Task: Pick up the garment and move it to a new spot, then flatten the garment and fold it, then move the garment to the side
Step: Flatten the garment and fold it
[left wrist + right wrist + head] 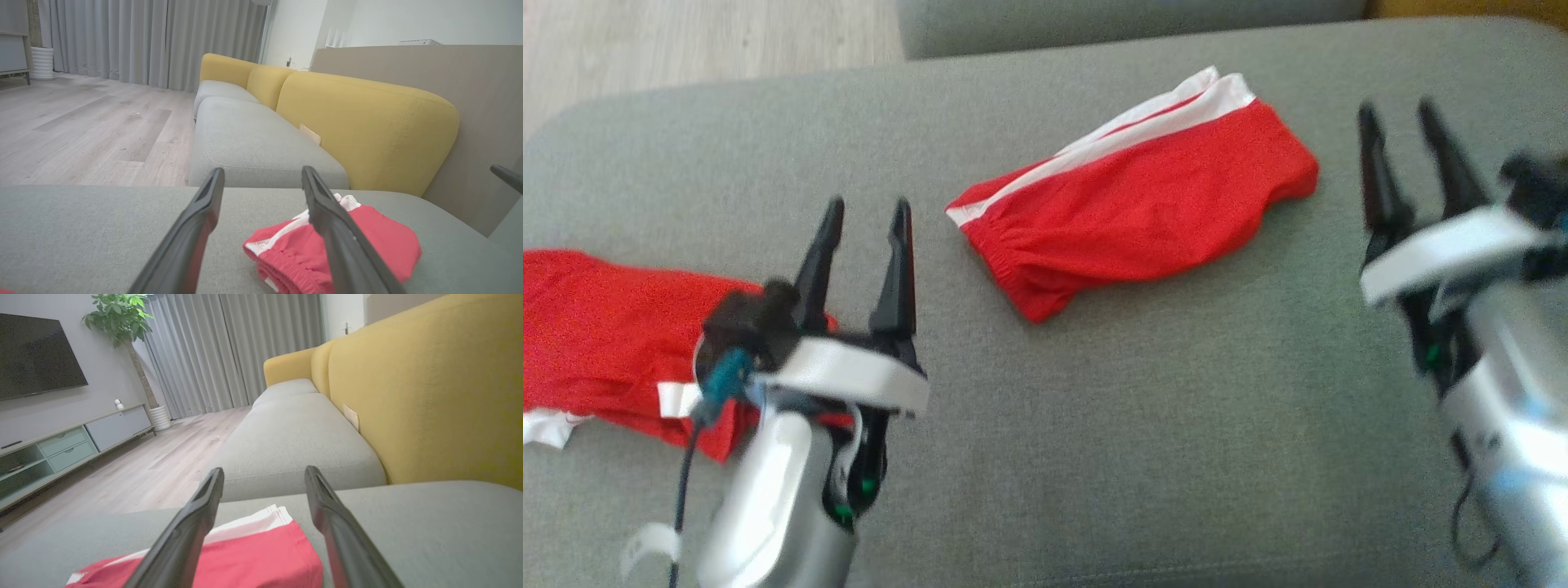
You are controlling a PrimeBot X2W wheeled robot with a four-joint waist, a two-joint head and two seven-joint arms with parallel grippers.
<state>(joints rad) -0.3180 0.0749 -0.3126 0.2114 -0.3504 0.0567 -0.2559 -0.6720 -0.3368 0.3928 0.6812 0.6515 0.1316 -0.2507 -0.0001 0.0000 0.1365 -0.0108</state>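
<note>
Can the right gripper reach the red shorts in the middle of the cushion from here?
Probably yes: the right gripper is open beside the middle red shorts, with only bare cushion between them.

Red garment (1152, 220) with white stripes, plain grey cushion (1135, 457), mustard-yellow backrest (367, 122), pale wood-grain floor (81, 122).

Yellow-backed grey sofa (261, 134), pale wood floor (81, 122), grey curtains (155, 41) beyond.
</note>
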